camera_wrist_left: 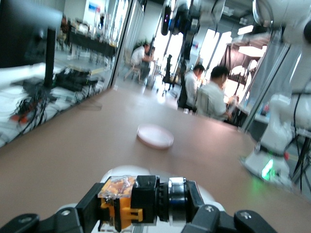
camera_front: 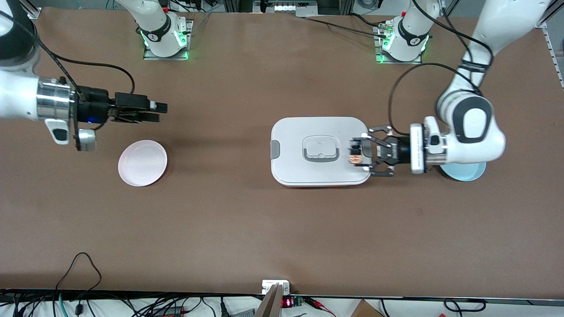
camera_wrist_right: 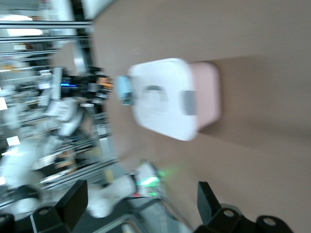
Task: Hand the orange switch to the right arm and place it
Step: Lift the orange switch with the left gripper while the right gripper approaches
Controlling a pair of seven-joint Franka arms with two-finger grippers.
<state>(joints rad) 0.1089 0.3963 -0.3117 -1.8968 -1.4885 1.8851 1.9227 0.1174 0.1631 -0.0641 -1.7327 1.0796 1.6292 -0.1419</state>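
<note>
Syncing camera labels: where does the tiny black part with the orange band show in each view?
Front view: tiny black orange-banded switch in the left pincer, over the white rectangular lidded box.
Left wrist view: in the foreground, clamped.
Right wrist view: small orange speck past that box.
Shared landmark: the box.

A brown table [camera_front: 246,229] stands in a bright workshop where seated people [camera_wrist_left: 216,94] work by windows.

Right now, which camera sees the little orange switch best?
The left wrist view: the orange switch sits large between the left gripper's fingers. The front view shows only a speck over the white box. The right wrist view shows it tiny and blurred.
</note>
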